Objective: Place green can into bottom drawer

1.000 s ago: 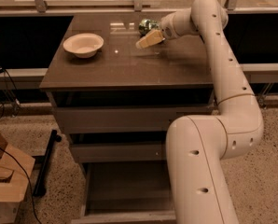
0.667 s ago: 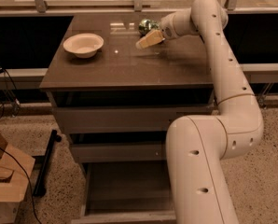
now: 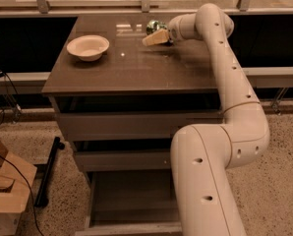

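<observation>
I have the gripper point(image 3: 151, 39) reaching low over the back of the tabletop point(image 3: 131, 70), lying nearly level and pointing away from the arm. The green can point(image 3: 155, 26) sits right against it on its far side, touching or all but touching. The gripper hides the can's lower part, but the gripper is wide open, so it is not clamped on the can.

Only the can's rounded upper end shows above the gripper. From that I judge it stands upright, with its long axis vertical and its top facing up, though I would not swear to it. A level, side-on approach suits an upright can, since it takes the body across its width.

The cream bowl point(image 3: 88, 47) lies well out beyond the gripper's tip, clear of the work. The bottom drawer point(image 3: 131, 200) is far below the gripper at the foot of the cabinet, pulled out with its floor bare, so it is ready to receive. The two drawers above it sit further in, which leaves me a drop from above.
</observation>
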Action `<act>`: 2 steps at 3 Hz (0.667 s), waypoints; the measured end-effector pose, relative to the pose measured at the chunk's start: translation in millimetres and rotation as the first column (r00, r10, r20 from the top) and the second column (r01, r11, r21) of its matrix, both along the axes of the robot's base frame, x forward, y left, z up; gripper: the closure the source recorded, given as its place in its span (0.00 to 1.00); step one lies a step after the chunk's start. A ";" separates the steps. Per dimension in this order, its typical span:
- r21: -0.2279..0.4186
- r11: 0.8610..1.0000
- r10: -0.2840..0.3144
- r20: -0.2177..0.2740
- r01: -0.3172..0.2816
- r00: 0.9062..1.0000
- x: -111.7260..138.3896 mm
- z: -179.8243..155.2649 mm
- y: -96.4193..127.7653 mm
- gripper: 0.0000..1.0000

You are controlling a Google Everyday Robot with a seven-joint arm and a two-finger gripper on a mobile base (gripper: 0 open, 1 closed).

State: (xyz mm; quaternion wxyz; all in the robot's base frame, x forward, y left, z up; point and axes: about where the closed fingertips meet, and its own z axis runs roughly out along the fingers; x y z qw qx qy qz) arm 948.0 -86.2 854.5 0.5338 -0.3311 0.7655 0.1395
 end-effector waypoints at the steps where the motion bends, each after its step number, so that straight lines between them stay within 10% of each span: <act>1: 0.030 0.995 -0.090 0.009 0.090 0.996 16.3 -0.6 -12.7 0.00; 2: 0.049 0.988 -0.147 0.001 0.147 0.989 23.1 0.0 -22.1 0.19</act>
